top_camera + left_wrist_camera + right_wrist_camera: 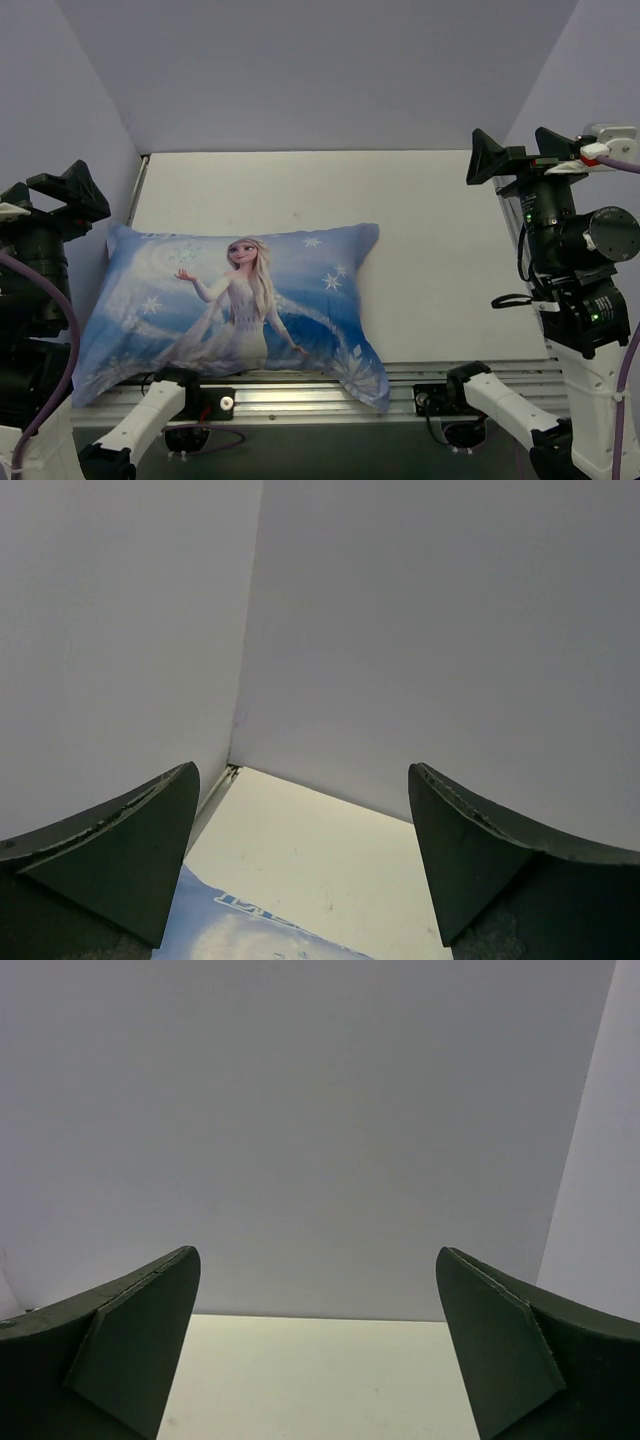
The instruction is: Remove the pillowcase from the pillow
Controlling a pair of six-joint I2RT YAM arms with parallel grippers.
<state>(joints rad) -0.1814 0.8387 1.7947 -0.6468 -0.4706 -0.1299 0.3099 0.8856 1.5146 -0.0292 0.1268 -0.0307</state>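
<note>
The blue pillowcase (240, 300) with the blonde cartoon princess and snowflakes lies plump on the cream table (440, 260), left of centre, its near edge over the metal rail. The white pillow is hidden inside it. A corner of the pillowcase shows at the bottom of the left wrist view (240, 930). My left gripper (45, 190) is raised at the far left, open and empty, above the pillowcase's left end. My right gripper (520, 150) is raised at the far right, open and empty, well away from the pillowcase. Its wrist view shows only table and wall between the fingers (130, 1340).
Grey walls close in the table at the back and both sides. A metal rail (300, 395) runs along the near edge with both arm bases. Bare table lies right of and behind the pillowcase.
</note>
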